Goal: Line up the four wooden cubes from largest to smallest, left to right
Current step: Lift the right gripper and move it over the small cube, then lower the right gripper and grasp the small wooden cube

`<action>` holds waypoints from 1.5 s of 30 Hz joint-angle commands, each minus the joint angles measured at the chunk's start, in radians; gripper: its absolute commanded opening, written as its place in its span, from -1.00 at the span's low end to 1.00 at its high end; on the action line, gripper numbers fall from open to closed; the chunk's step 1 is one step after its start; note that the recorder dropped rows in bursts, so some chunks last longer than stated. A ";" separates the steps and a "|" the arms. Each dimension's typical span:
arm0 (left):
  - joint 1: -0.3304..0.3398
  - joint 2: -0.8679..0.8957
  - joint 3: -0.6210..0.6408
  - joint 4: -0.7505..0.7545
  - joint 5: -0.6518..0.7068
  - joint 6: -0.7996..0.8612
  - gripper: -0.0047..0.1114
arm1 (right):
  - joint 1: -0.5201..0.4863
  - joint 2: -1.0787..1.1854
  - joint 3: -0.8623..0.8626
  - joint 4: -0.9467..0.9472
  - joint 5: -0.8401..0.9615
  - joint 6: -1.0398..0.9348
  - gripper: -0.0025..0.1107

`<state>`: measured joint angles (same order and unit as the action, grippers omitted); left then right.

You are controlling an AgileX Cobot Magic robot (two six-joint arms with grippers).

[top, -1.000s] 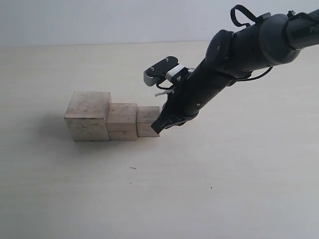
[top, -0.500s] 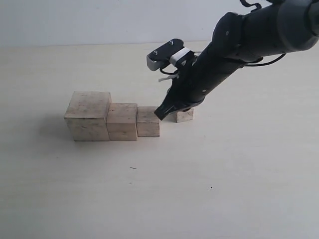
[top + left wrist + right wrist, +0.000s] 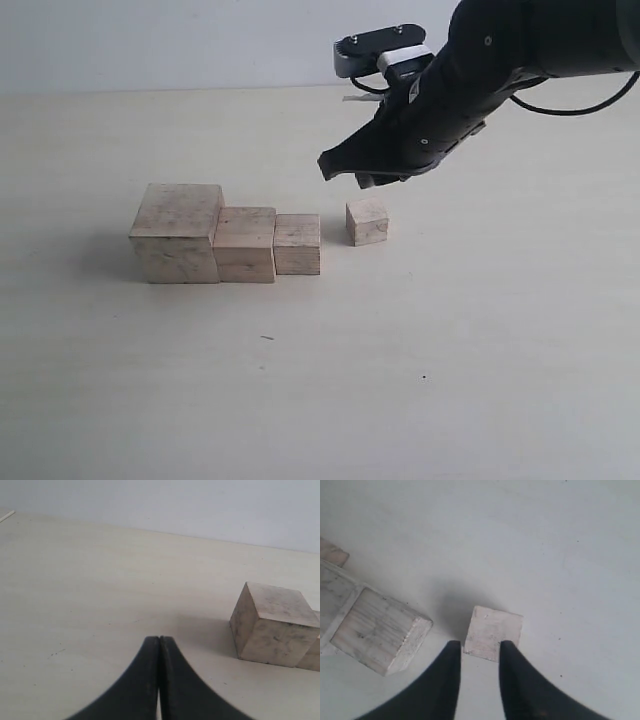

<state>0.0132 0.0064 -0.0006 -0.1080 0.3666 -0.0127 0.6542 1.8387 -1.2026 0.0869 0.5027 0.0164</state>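
Three of the wooden cubes stand touching in a row: the largest cube point(image 3: 178, 232) on the left, then the second cube point(image 3: 246, 243), then the third cube point(image 3: 298, 243). The smallest cube point(image 3: 367, 221) sits alone, a small gap to the right of the row and slightly farther back. My right gripper point(image 3: 345, 172) hovers open just above it, holding nothing. In the right wrist view the smallest cube point(image 3: 493, 632) lies just past my right gripper point(image 3: 480, 647), with the third cube point(image 3: 380, 630) beside it. My left gripper point(image 3: 159, 640) is shut and empty, away from the largest cube point(image 3: 272, 625).
The pale tabletop point(image 3: 450, 350) stretches bare in front of and to the right of the cubes. A light wall point(image 3: 150, 40) bounds its far edge. The right arm point(image 3: 520, 50) reaches in from the upper right.
My right gripper has lifted and drawn back up and to the right from beside the third cube. The smallest cube, hidden at first and then partly in view, now shows alone on the table.
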 commanded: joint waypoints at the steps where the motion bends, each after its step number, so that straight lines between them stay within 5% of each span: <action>1: -0.007 -0.006 0.001 0.001 -0.005 0.001 -0.92 | -0.003 0.007 -0.002 -0.017 -0.002 0.021 0.06; 4: -0.007 -0.006 0.001 0.001 -0.005 0.001 -0.92 | -0.003 0.021 -0.002 -0.017 -0.006 0.017 0.19; 35: -0.007 -0.006 0.001 0.001 -0.005 0.001 -0.92 | -0.003 0.178 -0.002 -0.046 -0.093 0.020 0.13; 40: -0.007 -0.006 0.001 0.001 -0.005 0.001 -0.92 | -0.003 0.181 -0.002 -0.046 -0.082 0.020 -0.17; 45: -0.007 -0.006 0.001 0.001 -0.005 0.001 -0.92 | -0.003 0.143 -0.002 -0.046 -0.030 0.001 -0.96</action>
<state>0.0132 0.0064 -0.0006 -0.1080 0.3666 -0.0127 0.6542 2.0130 -1.2026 0.0497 0.4526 0.0338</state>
